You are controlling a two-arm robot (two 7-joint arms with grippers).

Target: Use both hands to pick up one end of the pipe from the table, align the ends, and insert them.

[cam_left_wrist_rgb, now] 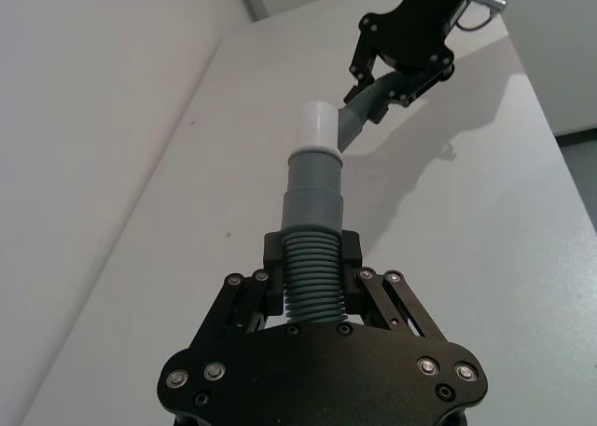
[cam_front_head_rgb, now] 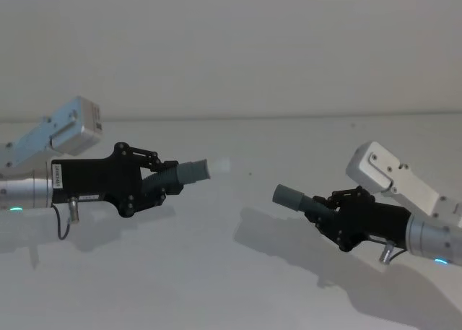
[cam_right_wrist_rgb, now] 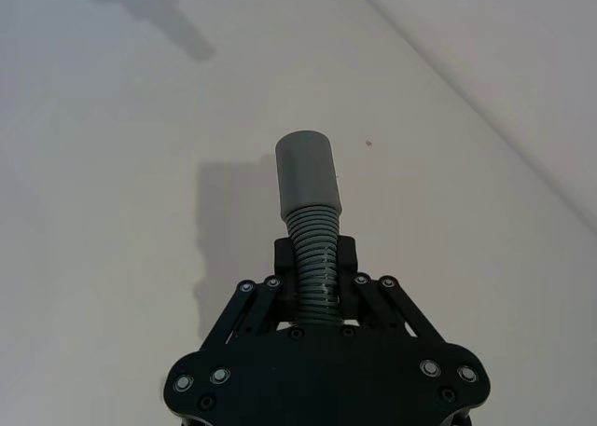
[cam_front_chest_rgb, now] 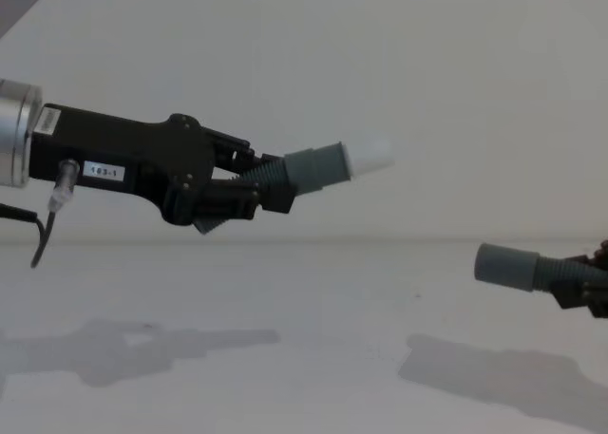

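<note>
Holding one pipe piece in each hand, I am hovering both of them above the white surface [cam_front_head_rgb: 216,272]. My left hand [cam_front_head_rgb: 170,180] is sitting at the left of the head view. Its fingers are squeezing the bumpy part of the first pipe piece [cam_front_head_rgb: 189,172]. That piece is poking out toward the middle of the frame and tipping up a little. Its white tip [cam_front_head_rgb: 219,165] is at the very front.

My right hand [cam_front_head_rgb: 321,209] is sitting at the lower right of the head view. It is gripping the bumpy part of the second pipe piece [cam_right_wrist_rgb: 312,226] tight. The plain grey cuff [cam_front_head_rgb: 290,197] of that piece is pointing to the left and up a bit, toward the white tip.

The two ends are facing each other, but they are not touching. A gap is lying between them. In the chest view, the white tip is sitting near the middle and higher up, and the plain grey cuff is sitting lower, at the right side of the frame. Dark shadows [cam_front_head_rgb: 274,232] are falling on the surface under both hands.
</note>
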